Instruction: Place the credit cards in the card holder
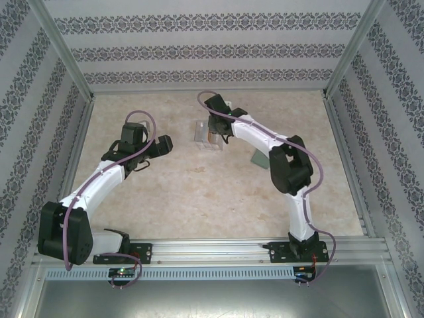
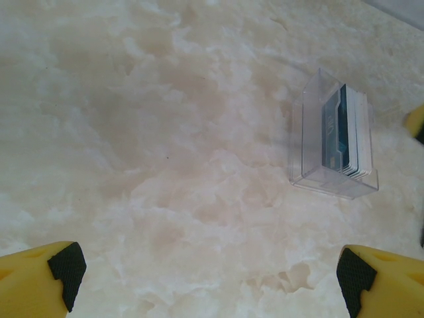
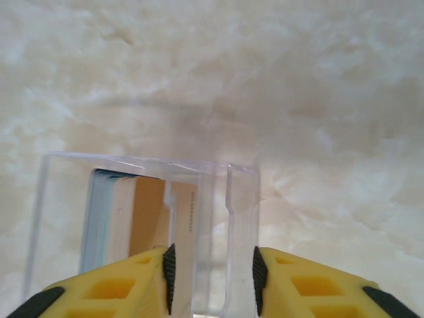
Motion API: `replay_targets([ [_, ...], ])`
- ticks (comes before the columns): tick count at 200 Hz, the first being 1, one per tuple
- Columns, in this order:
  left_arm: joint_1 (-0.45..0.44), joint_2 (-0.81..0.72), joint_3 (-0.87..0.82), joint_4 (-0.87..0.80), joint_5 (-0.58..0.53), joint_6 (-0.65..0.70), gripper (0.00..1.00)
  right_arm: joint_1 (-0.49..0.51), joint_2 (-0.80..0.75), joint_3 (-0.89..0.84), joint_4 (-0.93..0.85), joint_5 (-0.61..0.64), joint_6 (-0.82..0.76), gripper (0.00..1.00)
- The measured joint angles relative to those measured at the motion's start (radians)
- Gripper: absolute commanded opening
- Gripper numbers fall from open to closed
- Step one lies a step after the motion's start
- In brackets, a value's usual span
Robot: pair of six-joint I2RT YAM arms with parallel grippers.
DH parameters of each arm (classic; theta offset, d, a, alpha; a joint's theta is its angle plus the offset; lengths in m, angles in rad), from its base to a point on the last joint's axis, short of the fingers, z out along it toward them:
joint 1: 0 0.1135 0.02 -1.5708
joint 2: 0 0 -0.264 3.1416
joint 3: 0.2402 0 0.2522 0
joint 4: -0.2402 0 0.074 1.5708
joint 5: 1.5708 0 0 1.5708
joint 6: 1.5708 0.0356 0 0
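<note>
left end effector (image 2: 211, 273): wide apart, empty | right end effector (image 3: 212, 271): half apart, above clear plastic stand (image 3: 242, 199) | pale, orange credit cards (image 3: 122, 212): in stand | sage-green flat card holder (image 1: 257, 159): on bench (image 1: 185, 199), right of stand

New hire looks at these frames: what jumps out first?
A clear plastic stand holding a row of cards sits mid-table, with the right arm's jaws hovering above it, partly apart. The left arm's jaws hang wide open over the table to the stand's left. A green wallet peeks out beside the right arm.
</note>
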State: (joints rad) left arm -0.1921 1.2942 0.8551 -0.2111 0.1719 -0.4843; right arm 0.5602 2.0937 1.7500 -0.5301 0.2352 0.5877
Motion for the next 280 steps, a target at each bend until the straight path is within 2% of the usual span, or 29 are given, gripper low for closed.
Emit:
replay_targets([
  [30,-0.026,-0.013,-0.054,0.072,-0.002,-0.011,0.99,-0.032,-0.230,-0.192,0.047,0.008,-0.012,0.54],
  [45,-0.048,-0.013,-0.055,0.071,-0.012,-0.005,0.99,-0.081,-0.335,-0.297,0.064,0.015,-0.014,0.68],
  [57,-0.065,-0.013,-0.048,0.070,-0.026,0.014,1.00,-0.140,-0.400,-0.381,0.071,0.021,-0.004,0.86],
  [62,-0.071,-0.012,-0.043,0.070,-0.031,0.022,1.00,-0.165,-0.418,-0.413,0.069,0.023,0.008,0.96],
  [65,-0.075,-0.012,-0.040,0.069,-0.035,0.027,1.00,-0.182,-0.428,-0.430,0.069,0.023,0.002,0.98],
  [89,-0.090,-0.003,-0.012,0.072,-0.053,0.051,1.00,-0.295,-0.441,-0.549,0.054,0.006,0.021,0.98],
  [122,-0.122,0.043,-0.005,0.087,-0.056,0.051,0.99,-0.369,-0.391,-0.618,0.033,-0.062,0.035,0.98],
  [180,-0.142,0.109,0.111,0.035,-0.080,0.061,0.99,-0.373,-0.273,-0.603,0.049,-0.146,0.028,0.98],
  [240,-0.142,0.109,0.105,0.034,-0.098,0.056,0.99,-0.365,-0.245,-0.587,0.064,-0.151,0.022,0.95],
  [280,-0.142,0.108,0.094,0.032,-0.102,0.053,0.99,-0.352,-0.224,-0.578,0.079,-0.152,-0.038,0.90],
])
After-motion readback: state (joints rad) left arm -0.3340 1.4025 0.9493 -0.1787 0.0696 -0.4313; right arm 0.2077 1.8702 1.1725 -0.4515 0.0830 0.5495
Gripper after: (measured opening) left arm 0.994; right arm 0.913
